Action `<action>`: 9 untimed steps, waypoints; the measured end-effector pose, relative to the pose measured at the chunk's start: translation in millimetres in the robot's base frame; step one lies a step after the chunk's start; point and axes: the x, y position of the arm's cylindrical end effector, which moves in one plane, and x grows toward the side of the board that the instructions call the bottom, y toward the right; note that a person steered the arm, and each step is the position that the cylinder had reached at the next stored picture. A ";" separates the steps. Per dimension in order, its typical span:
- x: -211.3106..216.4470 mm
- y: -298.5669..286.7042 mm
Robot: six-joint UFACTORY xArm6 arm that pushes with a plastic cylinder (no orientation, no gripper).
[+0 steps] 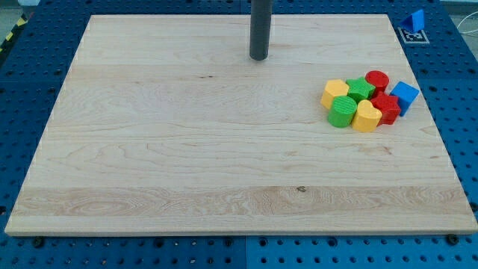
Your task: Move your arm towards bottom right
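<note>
My dark rod comes down from the view's top, and my tip [258,57] rests on the wooden board [187,149] near its top middle. A tight cluster of blocks lies at the view's right, well to the right of and below my tip: a yellow block [334,92], a green star-like block [361,88], a red cylinder [377,79], a blue cube [405,95], a red block [386,107], a green cylinder [343,110] and a yellow heart-shaped block [366,116]. My tip touches none of them.
The board lies on a blue perforated table [463,82]. A small blue object on a marker tag [415,22] stands off the board at the view's top right.
</note>
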 end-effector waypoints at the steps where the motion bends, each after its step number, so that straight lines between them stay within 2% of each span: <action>1: -5.6 19.6; 2: -2.0 35.4; 3: 20.3 65.9; 5: 25.8 72.8; 7: 23.3 58.9; 8: 31.4 27.7; 9: 62.5 10.5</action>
